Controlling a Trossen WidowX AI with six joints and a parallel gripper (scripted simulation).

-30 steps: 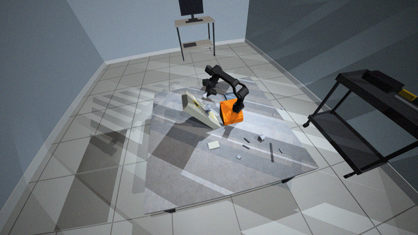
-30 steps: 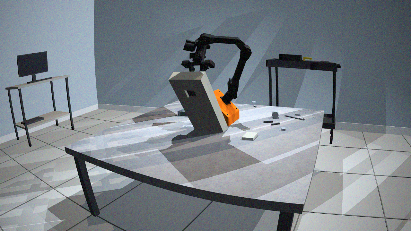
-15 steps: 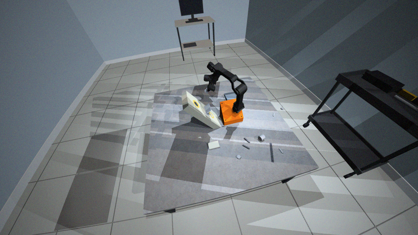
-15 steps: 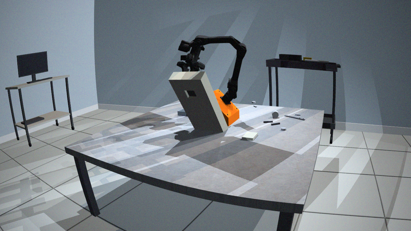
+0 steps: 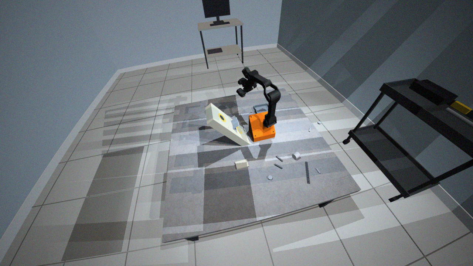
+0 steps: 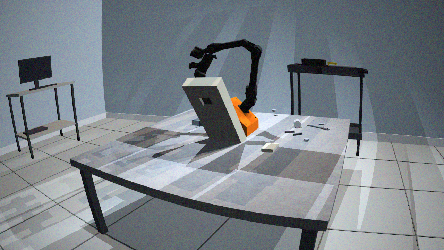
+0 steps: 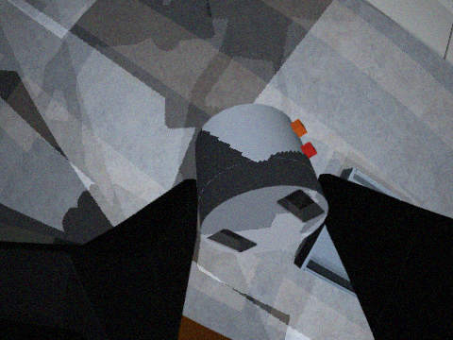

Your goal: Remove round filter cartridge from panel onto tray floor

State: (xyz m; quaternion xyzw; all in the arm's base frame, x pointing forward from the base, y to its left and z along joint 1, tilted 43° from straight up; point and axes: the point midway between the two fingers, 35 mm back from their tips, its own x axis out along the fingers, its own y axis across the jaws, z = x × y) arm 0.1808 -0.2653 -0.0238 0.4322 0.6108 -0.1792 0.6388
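Observation:
My gripper (image 5: 241, 87) (image 6: 200, 75) (image 7: 258, 188) is shut on the round grey filter cartridge (image 7: 257, 134), one finger on each side. The cartridge's face with two dark slots is turned toward the wrist camera, and orange and red tabs stick out of its side. The top and exterior views do not show it clearly. It is held high above the table, out of the panel. The cream service panel (image 5: 211, 113) (image 6: 217, 115) leans with an empty dark hole ringed in yellow. The blue-grey tray (image 5: 261, 106) (image 6: 195, 122) (image 7: 326, 247) lies on the table behind the panel, partly covered by the right finger in the wrist view.
The orange arm base (image 5: 262, 127) (image 6: 252, 125) stands close to the panel and tray. A cream block (image 5: 241, 164) (image 6: 269, 147), a white cylinder (image 5: 296, 155) (image 6: 297, 123), a dark strip (image 5: 307, 171) and several small rods and discs lie on the table's other side.

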